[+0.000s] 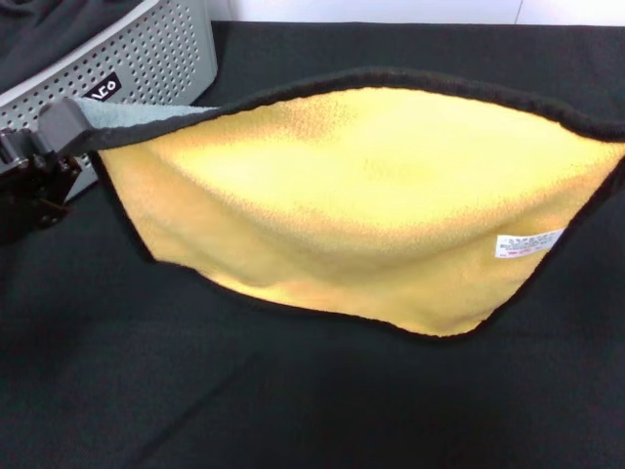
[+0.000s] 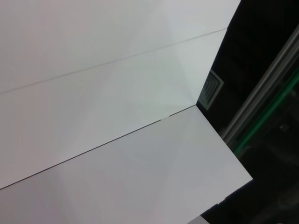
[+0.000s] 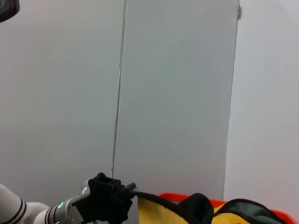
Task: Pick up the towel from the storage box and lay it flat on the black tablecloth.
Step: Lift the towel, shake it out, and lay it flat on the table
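The yellow-orange towel with black edging and a white label hangs spread above the black tablecloth. Its top edge hangs slack and curved from left to right. My left gripper is at the left, shut on the towel's corner, where the grey reverse side shows. The towel's other top corner runs out of the head view at the right edge; my right gripper is out of view there. The right wrist view shows the towel close by and my left gripper holding its far corner. The storage box stands at the back left.
Dark black-grey fabric lies inside the storage box. The left wrist view shows mostly white wall panels. A white wall runs along the back edge of the table.
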